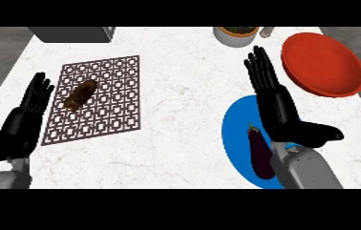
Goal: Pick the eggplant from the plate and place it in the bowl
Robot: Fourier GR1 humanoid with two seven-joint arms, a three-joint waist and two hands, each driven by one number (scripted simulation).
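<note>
Right robot hand (282, 110) hovers open, holding nothing, beside eggplant (261, 151) on blue plate (234, 129).

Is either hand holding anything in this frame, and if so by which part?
Nothing is held. The right hand hovers open over the blue plate, beside the eggplant; the left hand rests open at the left edge.

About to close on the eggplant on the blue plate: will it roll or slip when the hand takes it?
The eggplant is long, rounded and lying flat on the blue plate, so a sideways nudge would probably roll it. Its dark skin looks smooth, so it may slip between fingers. It looks stiff rather than floppy. The right hand is open above it.
</note>
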